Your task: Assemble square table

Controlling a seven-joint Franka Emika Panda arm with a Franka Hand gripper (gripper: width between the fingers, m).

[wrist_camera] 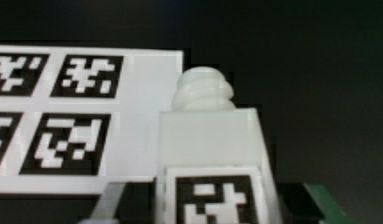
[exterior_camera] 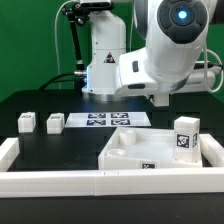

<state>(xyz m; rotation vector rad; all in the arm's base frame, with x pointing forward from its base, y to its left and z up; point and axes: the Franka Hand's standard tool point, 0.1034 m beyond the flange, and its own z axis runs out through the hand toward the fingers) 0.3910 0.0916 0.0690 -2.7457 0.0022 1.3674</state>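
Exterior view, six o'clock: the white rail (exterior_camera: pixel 60 182) edges the black table nearest the camera. Behind it, toward five o'clock, the tabletop (exterior_camera: pixel 118 152) lies rimmed face up with its recess exposed. A standing leg (exterior_camera: pixel 185 135) rises at the slab's three o'clock corner. You cannot tell from here whether it is screwed in or merely set there. At nine o'clock two loose legs (exterior_camera: pixel 27 122) lie on their sides, well apart from the slab, and the marker board (exterior_camera: pixel 105 120) lies flat near centre. Farthest back, from twelve to two o'clock, the arm (exterior_camera: pixel 165 50) leans over the table.

Wrist view: the gripper (wrist_camera: pixel 214 200) appears clenched on a fourth leg (wrist_camera: pixel 214 140). Its dark fingers (wrist_camera: pixel 120 203) flank the tagged end, and the threaded tip points away toward the marker board's edge (held at one end only, so leverage looks poor).

Risks, as judged:
- A tilted tip could bind or cross-thread in its corner socket.
- Downward pressure may shove the tabletop if nothing braces it.
- Your swing toward the slab could topple the standing leg.
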